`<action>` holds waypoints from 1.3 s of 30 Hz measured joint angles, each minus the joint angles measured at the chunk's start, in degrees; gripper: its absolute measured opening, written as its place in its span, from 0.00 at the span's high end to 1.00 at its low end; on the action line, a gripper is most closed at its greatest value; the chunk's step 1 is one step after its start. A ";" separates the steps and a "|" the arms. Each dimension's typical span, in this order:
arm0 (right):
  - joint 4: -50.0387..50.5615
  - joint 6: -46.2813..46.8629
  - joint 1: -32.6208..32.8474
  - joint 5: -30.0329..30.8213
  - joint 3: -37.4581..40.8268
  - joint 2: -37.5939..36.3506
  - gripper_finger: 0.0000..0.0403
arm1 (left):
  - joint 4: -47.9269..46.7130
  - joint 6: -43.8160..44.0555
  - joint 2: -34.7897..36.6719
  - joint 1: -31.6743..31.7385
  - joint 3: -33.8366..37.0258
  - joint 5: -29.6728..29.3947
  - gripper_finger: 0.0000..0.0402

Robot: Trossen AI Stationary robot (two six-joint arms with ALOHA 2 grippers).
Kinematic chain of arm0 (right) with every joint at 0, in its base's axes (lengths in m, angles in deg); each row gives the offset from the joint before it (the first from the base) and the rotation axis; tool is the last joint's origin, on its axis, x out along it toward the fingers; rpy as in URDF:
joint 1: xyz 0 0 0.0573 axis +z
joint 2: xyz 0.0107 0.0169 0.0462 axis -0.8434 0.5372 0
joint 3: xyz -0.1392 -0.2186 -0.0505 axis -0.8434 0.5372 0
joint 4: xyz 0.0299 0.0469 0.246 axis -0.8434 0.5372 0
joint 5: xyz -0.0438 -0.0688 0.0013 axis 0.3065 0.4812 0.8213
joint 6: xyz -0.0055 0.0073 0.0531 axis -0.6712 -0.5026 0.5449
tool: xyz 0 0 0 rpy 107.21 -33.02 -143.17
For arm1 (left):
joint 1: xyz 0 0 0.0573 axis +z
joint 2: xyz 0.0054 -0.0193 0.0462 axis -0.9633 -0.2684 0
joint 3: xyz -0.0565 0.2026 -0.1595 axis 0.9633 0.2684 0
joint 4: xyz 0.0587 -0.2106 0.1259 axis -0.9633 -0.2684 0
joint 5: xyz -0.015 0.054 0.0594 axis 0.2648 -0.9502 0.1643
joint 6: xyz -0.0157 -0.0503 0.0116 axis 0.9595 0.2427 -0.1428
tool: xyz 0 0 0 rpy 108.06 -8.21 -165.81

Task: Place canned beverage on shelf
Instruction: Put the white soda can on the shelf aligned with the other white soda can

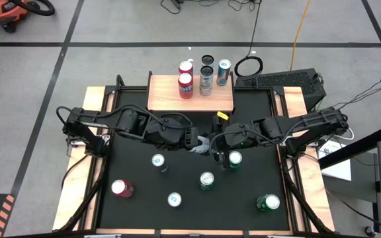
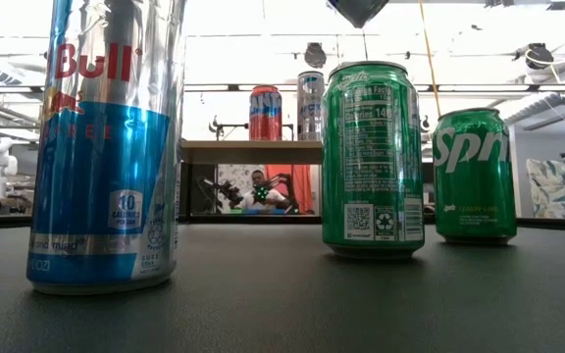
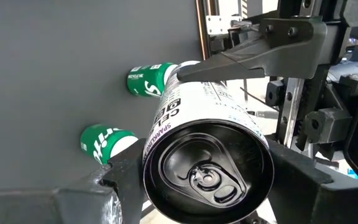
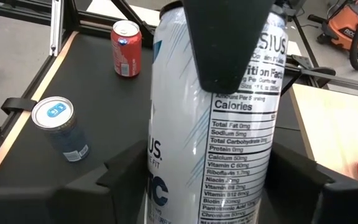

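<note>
- Handover at mid-worktop: my left gripper (image 1: 192,141) and right gripper (image 1: 211,143) both clasp the white can (image 3: 207,158), meeting just in front of the shelf (image 1: 190,100).
- I'd confirm the right gripper's clamp is firm before loosening the left one.
- Both arms reach inward, elbows bent, wrists nearly touching.
- Shelf beyond already carries cans.

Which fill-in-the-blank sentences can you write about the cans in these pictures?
1. The left gripper and the right gripper hold the same ___ can.
2. On the black table stand ___ green cans.
3. The table's only red can stands on the ___ arm's side.

Missing words: white; three; left.
</note>
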 joint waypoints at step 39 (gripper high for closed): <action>0.35 3.02 -2.19 -3.22 0.07 -6.65 0.38 | 1.69 -26.46 9.36 -1.27 0.00 -16.33 0.06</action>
